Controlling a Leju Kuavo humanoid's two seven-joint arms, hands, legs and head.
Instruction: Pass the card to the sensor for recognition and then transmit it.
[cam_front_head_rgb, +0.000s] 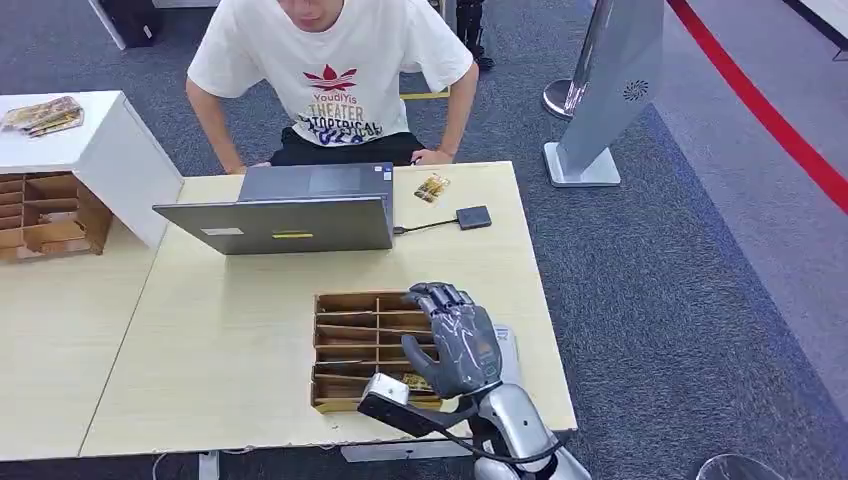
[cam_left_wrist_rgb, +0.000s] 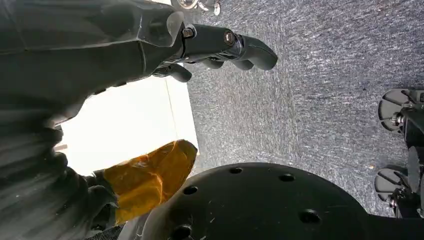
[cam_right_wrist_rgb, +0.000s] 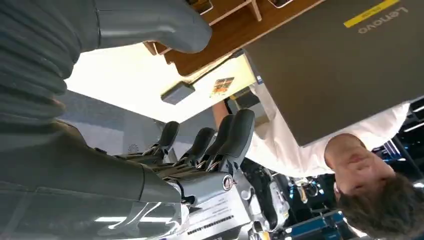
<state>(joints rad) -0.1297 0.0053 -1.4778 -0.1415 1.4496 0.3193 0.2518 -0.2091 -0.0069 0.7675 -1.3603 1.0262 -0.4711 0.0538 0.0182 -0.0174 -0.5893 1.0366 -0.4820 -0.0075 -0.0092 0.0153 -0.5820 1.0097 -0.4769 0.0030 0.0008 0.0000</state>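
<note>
Over the near right part of the wooden slotted card box (cam_front_head_rgb: 345, 345) hovers the right hand (cam_front_head_rgb: 458, 340), fingers loosely spread and holding nothing that I can see. A card (cam_front_head_rgb: 415, 381) lies just under its palm, in the box's near right compartment. Far off sits the card reader (cam_front_head_rgb: 474, 217); the left hand (cam_left_wrist_rgb: 220, 47) hangs open by the floor

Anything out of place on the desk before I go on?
Mostly tidy. One card lies loose and askew on the desk beside the sensor, outside the wooden organizer. The right hand hovers open over the organizer, holding nothing.
</note>
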